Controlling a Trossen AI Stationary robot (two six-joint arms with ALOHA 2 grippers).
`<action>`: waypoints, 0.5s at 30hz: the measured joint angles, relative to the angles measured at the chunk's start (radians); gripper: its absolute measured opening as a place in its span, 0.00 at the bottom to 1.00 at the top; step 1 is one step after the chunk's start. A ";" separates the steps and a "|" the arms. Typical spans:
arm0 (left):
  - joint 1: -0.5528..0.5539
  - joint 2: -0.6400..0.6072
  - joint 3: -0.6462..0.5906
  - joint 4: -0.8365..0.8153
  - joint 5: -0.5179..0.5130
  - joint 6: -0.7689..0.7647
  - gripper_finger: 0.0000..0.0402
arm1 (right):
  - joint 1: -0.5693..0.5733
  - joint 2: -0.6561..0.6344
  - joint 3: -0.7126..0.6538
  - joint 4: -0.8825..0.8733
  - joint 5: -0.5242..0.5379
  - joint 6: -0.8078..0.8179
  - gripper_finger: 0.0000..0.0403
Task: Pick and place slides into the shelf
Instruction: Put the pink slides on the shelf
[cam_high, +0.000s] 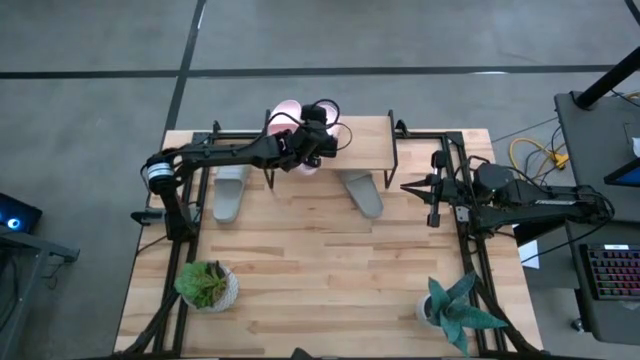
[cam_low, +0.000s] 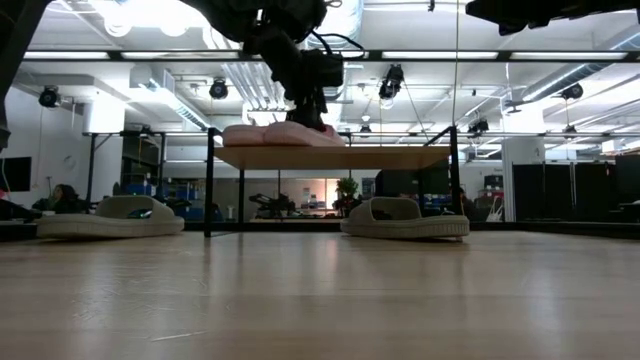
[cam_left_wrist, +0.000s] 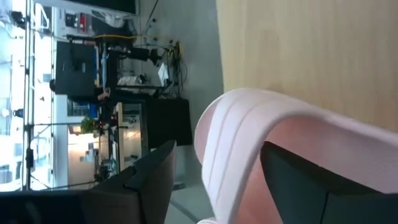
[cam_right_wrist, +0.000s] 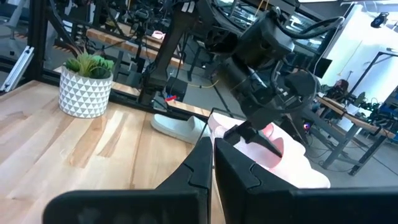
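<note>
Two light pink slides (cam_high: 289, 110) lie on the shelf's plank top (cam_high: 370, 145), partly hidden by my left arm; in the low view they rest flat on the plank (cam_low: 285, 135). My left gripper (cam_high: 322, 128) is over them, open, with one pink slide's wide strap (cam_left_wrist: 249, 137) between its fingers. Two grey slides lie sole down on the table, one at the shelf's left leg (cam_high: 232, 192) and one near its right end (cam_high: 363, 193). My right gripper (cam_high: 433, 200) is shut and empty at the table's right side. My left gripper comes from above, and the pink slide stays on the shelf top. One finger (cam_left_wrist: 311, 186) is inside it, under the strap. The other finger (cam_left_wrist: 149, 180) stands outside, with a gap to the strap's edge (cam_left_wrist: 208, 155). Whether the inner finger touches the strap I cannot tell.
A potted green plant (cam_high: 207, 285) stands at the near left, and a spiky plant (cam_high: 452, 308) at the near right. Black frame rails run along the table's left and right sides. The tabletop's near middle is bare wood (cam_high: 320, 280).
</note>
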 joint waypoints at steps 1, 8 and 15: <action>0.006 0.000 0.000 -0.001 0.000 0.001 0.51 | 0.000 0.000 0.000 0.000 0.000 0.000 0.02; 0.024 0.004 0.000 -0.009 0.009 -0.004 0.38 | 0.000 0.000 0.000 0.000 0.000 0.000 0.02; 0.044 0.004 -0.001 -0.008 0.031 -0.096 0.30 | 0.000 0.000 0.000 0.001 0.000 0.000 0.02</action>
